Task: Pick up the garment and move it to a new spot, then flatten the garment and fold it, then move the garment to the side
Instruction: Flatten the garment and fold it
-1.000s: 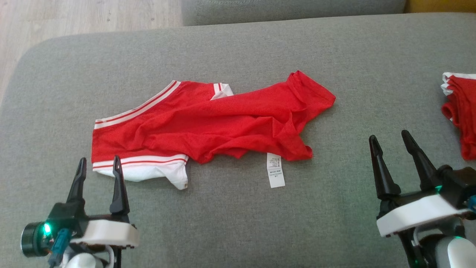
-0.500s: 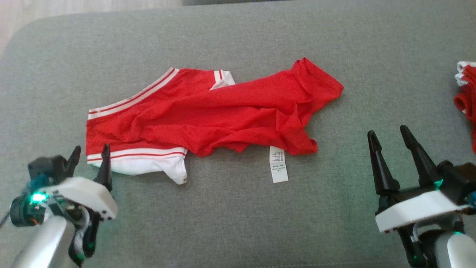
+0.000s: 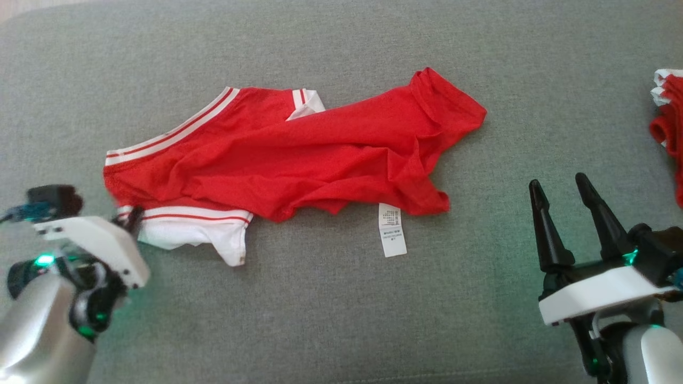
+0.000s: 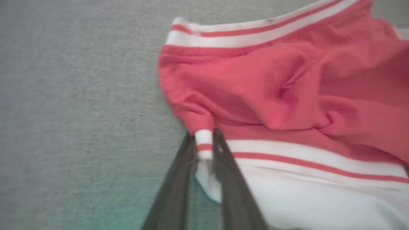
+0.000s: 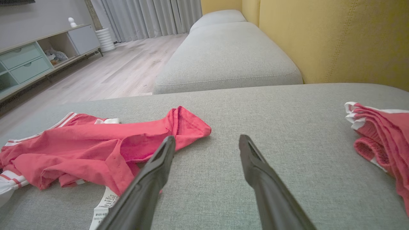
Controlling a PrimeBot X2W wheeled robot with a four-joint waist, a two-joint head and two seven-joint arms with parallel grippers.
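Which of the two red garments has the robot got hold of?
The central, spread-out red garment: the left gripper pinches its white-striped corner. The bunched red garment at the right edge lies untouched, apart from the open right gripper.

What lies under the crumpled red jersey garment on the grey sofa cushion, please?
From under the red garment a white striped panel and a white care label stick out onto the grey cushion; anything else beneath is covered.
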